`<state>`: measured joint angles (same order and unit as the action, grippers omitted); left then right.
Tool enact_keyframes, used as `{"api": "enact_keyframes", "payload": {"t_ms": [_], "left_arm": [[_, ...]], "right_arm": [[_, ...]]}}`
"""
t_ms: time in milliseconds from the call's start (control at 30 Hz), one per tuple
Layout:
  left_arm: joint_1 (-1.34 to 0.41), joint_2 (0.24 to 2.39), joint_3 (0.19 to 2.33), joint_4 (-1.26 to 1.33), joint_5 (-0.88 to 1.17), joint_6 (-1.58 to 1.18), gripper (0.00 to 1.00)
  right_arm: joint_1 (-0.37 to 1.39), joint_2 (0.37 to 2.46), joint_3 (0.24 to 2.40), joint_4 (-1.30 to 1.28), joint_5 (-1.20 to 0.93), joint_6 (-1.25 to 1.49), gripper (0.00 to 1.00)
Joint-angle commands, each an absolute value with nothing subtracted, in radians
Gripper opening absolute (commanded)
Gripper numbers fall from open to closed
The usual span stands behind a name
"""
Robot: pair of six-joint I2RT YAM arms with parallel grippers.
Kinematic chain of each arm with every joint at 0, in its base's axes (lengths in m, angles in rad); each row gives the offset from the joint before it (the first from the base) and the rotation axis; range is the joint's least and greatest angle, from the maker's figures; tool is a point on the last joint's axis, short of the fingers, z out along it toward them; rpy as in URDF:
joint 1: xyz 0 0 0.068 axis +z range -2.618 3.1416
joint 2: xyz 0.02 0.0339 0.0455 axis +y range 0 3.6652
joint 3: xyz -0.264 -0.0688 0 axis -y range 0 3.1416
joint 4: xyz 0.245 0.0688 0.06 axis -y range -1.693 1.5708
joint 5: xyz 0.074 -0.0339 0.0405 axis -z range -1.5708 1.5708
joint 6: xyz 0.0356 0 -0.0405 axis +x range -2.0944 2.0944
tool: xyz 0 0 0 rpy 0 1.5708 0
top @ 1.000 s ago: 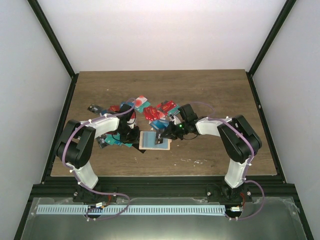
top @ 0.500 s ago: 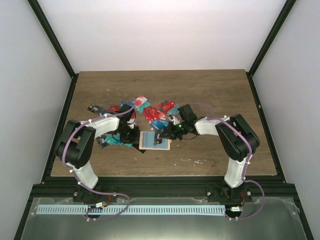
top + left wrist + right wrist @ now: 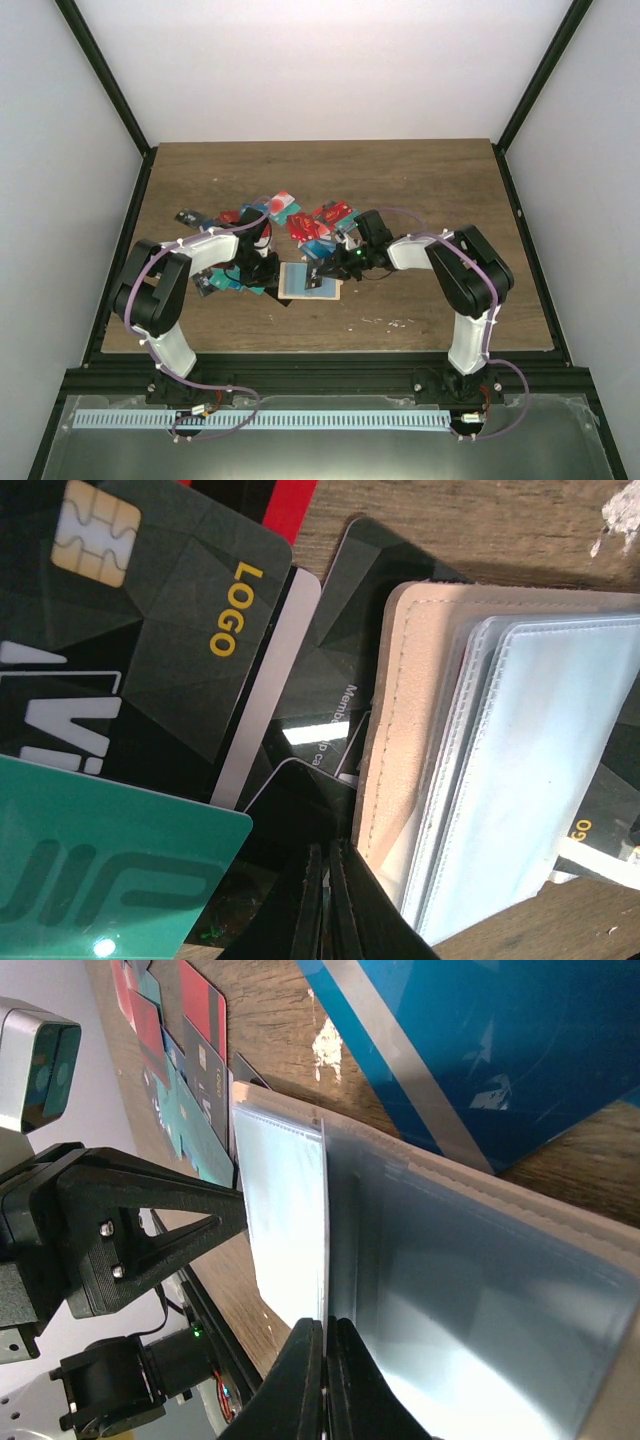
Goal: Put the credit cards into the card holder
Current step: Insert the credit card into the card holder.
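The tan card holder (image 3: 308, 281) lies open on the table with its clear sleeves up. It also shows in the left wrist view (image 3: 400, 730) and the right wrist view (image 3: 480, 1290). The credit cards (image 3: 300, 222) lie in a loose pile behind and left of it. My left gripper (image 3: 272, 275) (image 3: 330, 880) is shut, with its tips at the holder's left tan edge, over a black card (image 3: 300, 805). My right gripper (image 3: 335, 266) (image 3: 326, 1360) is shut on the edge of a black card (image 3: 285, 1210), holding it over the clear sleeves.
A black card marked LOGO (image 3: 170, 610) and a teal card (image 3: 100, 870) lie left of the holder. A blue card (image 3: 480, 1040) lies just behind it. My left gripper's body (image 3: 130, 1230) sits close across the holder from my right fingers.
My right arm has shifted slightly to the left at the holder. The left arm and the holder have stayed in place.
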<state>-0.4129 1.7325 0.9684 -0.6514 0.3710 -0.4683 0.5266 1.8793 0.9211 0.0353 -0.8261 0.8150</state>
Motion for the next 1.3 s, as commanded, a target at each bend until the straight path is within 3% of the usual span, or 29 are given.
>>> {"api": "enact_keyframes", "payload": {"t_ms": [0, 1267], "left_arm": [[-0.415, 1.742, 0.948, -0.661, 0.359, -0.471, 0.06], [-0.416, 1.753, 0.945, -0.641, 0.413, -0.472, 0.06]], "right_arm": [[0.52, 1.899, 0.914, 0.078, -0.853, 0.838, 0.01], [0.592, 1.971, 0.908, 0.262, -0.891, 0.958, 0.01]]}}
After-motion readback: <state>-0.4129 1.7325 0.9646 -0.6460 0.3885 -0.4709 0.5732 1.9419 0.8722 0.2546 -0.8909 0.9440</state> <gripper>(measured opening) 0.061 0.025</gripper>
